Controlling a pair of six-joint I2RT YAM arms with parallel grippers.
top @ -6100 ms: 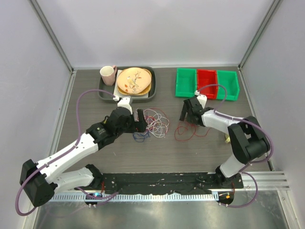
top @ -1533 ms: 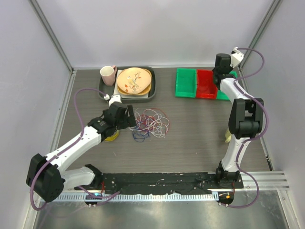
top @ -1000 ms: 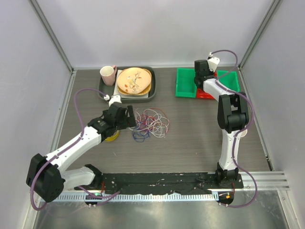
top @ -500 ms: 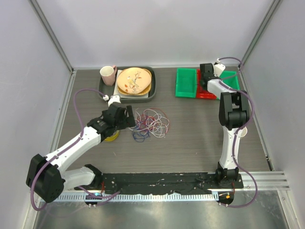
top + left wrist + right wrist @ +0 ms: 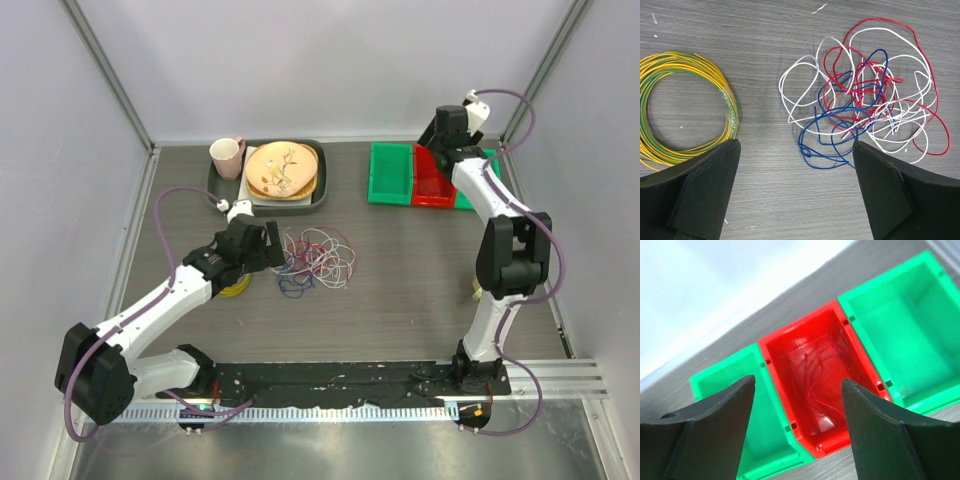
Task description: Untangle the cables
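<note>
The right gripper [image 5: 797,390] jaws are spreading wide, leaving a red cable [image 5: 815,375] lying in the red bin [image 5: 800,322]; the left gripper [image 5: 795,190] is hovering spread-jawed over the remaining cables [image 5: 865,100]

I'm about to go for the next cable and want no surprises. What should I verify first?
1. Left gripper open: ok.
2. Cable tangle centred between its fingers: not ok, it sits toward one finger.
3. Yellow-green wire coil apart from the tangle: ok.
4. Right gripper open and empty: ok.
5. Red cable lying inside the red bin: ok.
6. Tangle's red, white and blue cables separated: not ok, interlaced.
</note>
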